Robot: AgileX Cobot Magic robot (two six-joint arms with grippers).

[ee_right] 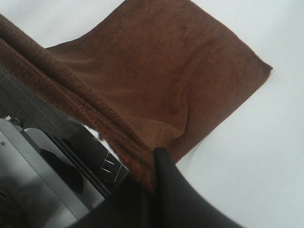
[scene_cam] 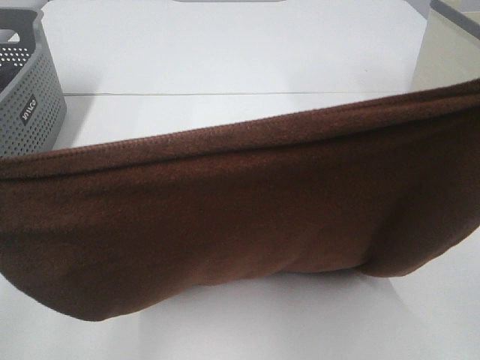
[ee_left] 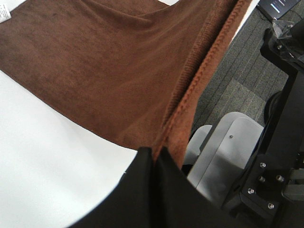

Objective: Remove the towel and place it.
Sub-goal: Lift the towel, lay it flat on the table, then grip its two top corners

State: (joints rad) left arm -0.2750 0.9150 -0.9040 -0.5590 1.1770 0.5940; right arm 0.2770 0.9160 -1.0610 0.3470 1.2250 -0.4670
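Observation:
The dark brown towel [scene_cam: 240,217] hangs stretched across the exterior high view, its top hem taut from left to right and its lower part sagging onto the white table [scene_cam: 225,52]. Both grippers are out of that view. In the left wrist view my left gripper [ee_left: 154,154] is shut on the towel's hemmed edge [ee_left: 199,80]; a small white tag [ee_left: 4,12] shows at a far corner. In the right wrist view my right gripper [ee_right: 152,164] is shut on the other end of the towel [ee_right: 156,71], which drapes down to the table.
A grey perforated basket [scene_cam: 26,94] stands at the far left of the table. A pale panel [scene_cam: 450,52] stands at the back right. The wrist views show the robot's base frame [ee_left: 270,142] and grey floor beyond the table's front edge.

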